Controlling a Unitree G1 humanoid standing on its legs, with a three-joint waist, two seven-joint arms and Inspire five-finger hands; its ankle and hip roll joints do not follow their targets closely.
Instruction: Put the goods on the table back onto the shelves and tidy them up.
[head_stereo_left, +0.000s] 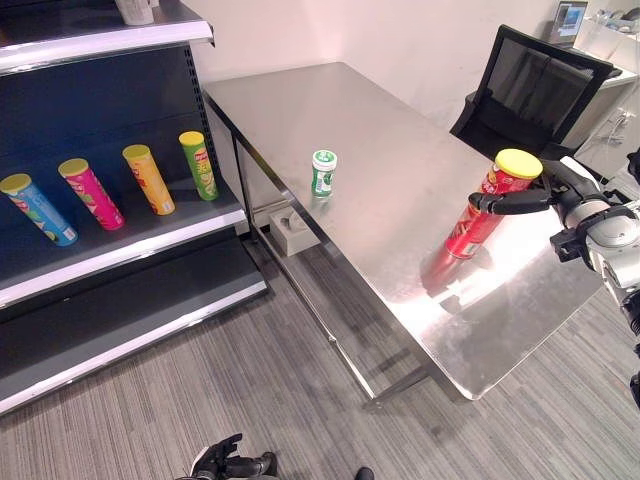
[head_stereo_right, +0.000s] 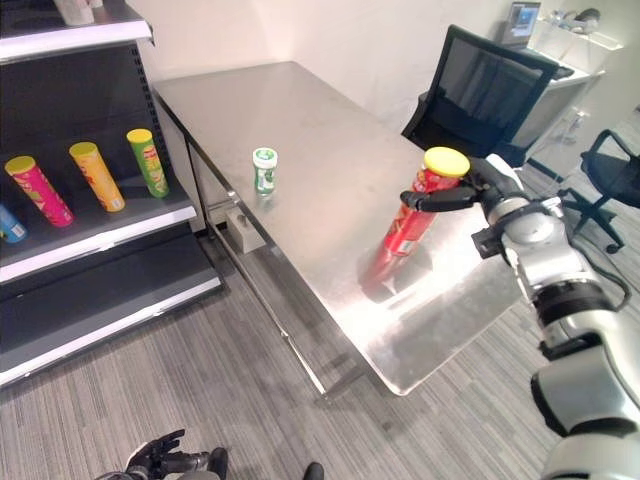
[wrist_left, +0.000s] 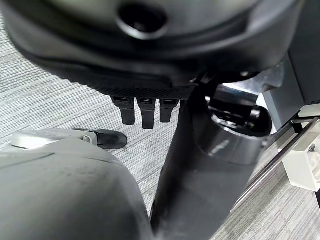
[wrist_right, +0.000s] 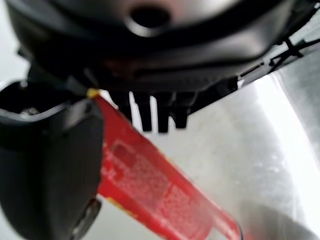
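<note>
The right hand (head_stereo_right: 485, 192) has its fingers curled round a tall red can (head_stereo_right: 415, 215) with a yellow lid — upright, base on the steel surface (head_stereo_left: 380, 130). A small green-and-white can (head_stereo_left: 323, 172) stands well apart. The left hand (head_stereo_left: 222, 462) hangs low, relaxed, holding nothing.

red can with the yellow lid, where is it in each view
Left eye view: red can at the right, upright on the steel table, the right hand at its top.
Right eye view: right of centre, also upright.
Left wrist view: not in it.
Right wrist view: red body running under the fingers.
Shared landmark: the small green bottle farther back on the table.
</note>
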